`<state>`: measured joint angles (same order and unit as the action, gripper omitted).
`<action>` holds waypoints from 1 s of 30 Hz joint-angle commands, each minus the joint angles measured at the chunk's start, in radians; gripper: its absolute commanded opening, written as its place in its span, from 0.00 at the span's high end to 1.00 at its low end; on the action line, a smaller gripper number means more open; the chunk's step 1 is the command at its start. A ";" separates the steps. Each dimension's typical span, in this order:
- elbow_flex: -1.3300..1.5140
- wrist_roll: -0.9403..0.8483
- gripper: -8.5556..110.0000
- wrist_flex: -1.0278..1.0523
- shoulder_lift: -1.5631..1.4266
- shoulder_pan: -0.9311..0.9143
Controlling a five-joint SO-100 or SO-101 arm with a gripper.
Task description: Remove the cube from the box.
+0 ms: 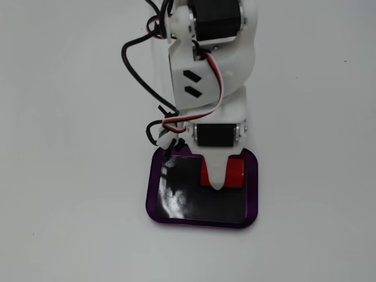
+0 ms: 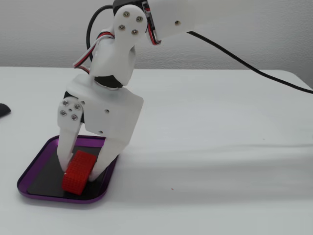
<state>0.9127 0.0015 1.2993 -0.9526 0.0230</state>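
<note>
The red cube [image 1: 236, 174] is inside the purple box [image 1: 151, 200], in its right half in a fixed view. My white gripper [image 1: 218, 182] reaches down into the box, and one finger covers the cube's middle. In a fixed view from the side, the two fingers [image 2: 64, 147] press on either side of the cube [image 2: 77, 177]. The cube is tilted, low over the black bottom of the box [image 2: 54, 198]. I cannot tell whether the cube still touches the bottom.
The box lies on a plain white table. Black and red-white cables [image 1: 138, 73] hang off the arm's left side in a fixed view. A dark object [image 2: 3, 109] lies at the left edge of the table.
</note>
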 commanded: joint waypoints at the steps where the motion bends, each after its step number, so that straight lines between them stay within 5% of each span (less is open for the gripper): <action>1: -0.087 -0.003 0.93 0.029 -0.095 0.003; 16: -0.101 -0.006 0.93 0.083 -0.554 0.002; 30: 0.626 -0.049 0.93 -0.083 -0.960 0.003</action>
<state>1.3821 -0.0230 1.2747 -1.8162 0.0199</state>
